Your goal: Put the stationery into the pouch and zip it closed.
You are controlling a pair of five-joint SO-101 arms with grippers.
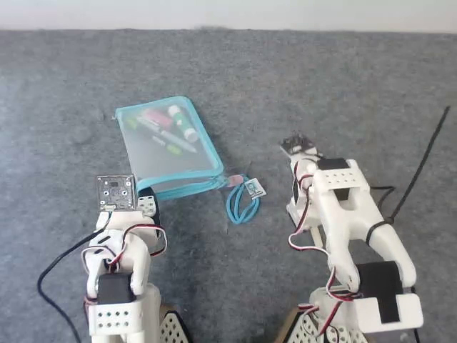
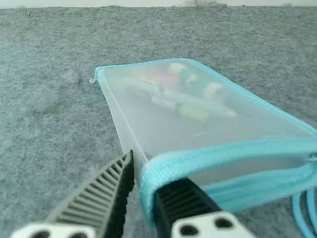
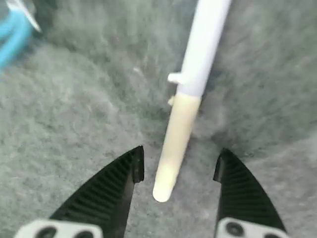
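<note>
The see-through pouch (image 1: 171,146) with teal trim lies on the grey mat, with several pens and markers (image 1: 170,127) inside it. My left gripper (image 1: 146,205) sits at the pouch's near corner. In the left wrist view it (image 2: 146,186) is shut on the teal zipper edge (image 2: 223,156), which arches over one finger (image 2: 181,198). My right gripper (image 1: 300,151) is lowered to the mat to the right of the pouch. In the right wrist view it (image 3: 178,166) is open, with the cream end of a white and cream pen (image 3: 190,94) lying between the fingers, untouched.
A teal cord loop (image 1: 241,205) with a small tag (image 1: 255,188) trails from the pouch's right corner, between the two arms. A black cable (image 1: 421,168) runs along the right side. Bare grey mat (image 1: 343,86) stretches behind the pouch.
</note>
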